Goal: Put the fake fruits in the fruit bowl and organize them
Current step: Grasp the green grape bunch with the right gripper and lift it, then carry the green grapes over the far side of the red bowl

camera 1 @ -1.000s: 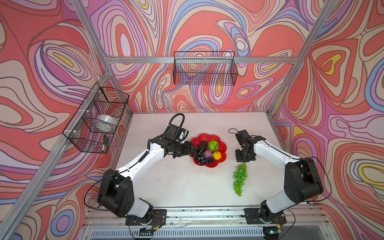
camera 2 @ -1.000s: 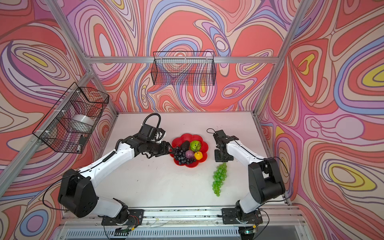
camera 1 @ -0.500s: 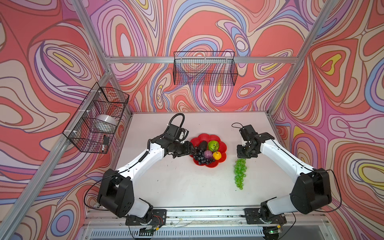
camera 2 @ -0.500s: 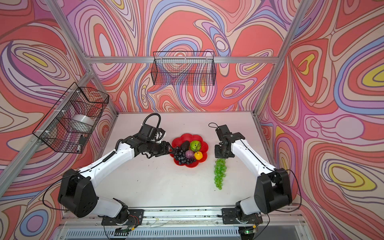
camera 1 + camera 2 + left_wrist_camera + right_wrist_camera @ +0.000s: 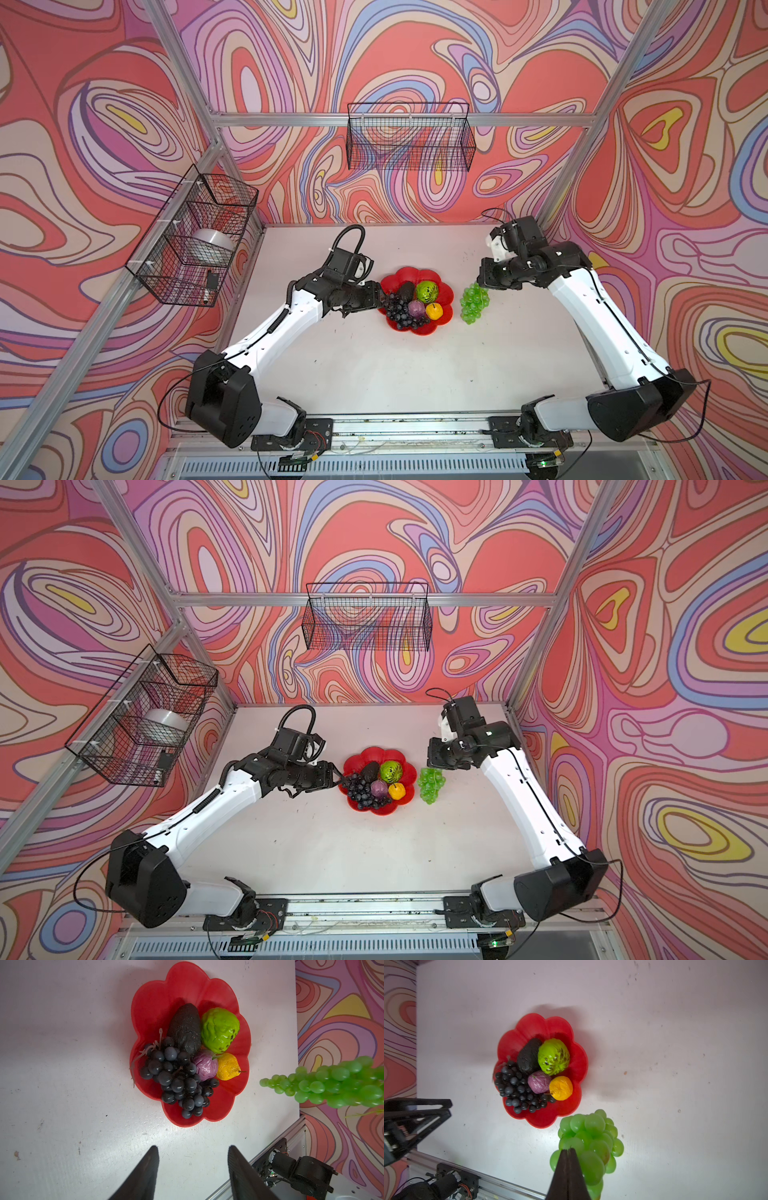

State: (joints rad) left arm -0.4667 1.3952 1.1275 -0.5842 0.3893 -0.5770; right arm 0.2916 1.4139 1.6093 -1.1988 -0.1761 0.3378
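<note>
The red scalloped fruit bowl (image 5: 398,277) (image 5: 365,757) (image 5: 166,991) (image 5: 537,1024) holds a dark purple grape bunch (image 5: 399,311), a blackish avocado (image 5: 405,291), a lime-green lumpy fruit (image 5: 427,291), a small purple ball (image 5: 417,308) and a small yellow-orange fruit (image 5: 434,311). My right gripper (image 5: 482,283) (image 5: 434,763) (image 5: 568,1149) is shut on the green grape bunch (image 5: 473,303) (image 5: 431,785) (image 5: 588,1136) (image 5: 336,1084), which hangs just right of the bowl. My left gripper (image 5: 384,296) (image 5: 337,777) (image 5: 192,1148) stands open and empty at the bowl's left rim.
A black wire basket (image 5: 409,137) hangs on the back wall. Another wire basket (image 5: 195,241) on the left wall holds a silver metal bowl (image 5: 212,241). The metal frame rail (image 5: 415,424) runs along the table's front edge.
My right gripper has lifted the green grape bunch off the table and carried it back toward the bowl's right side. The left arm has moved only slightly.
</note>
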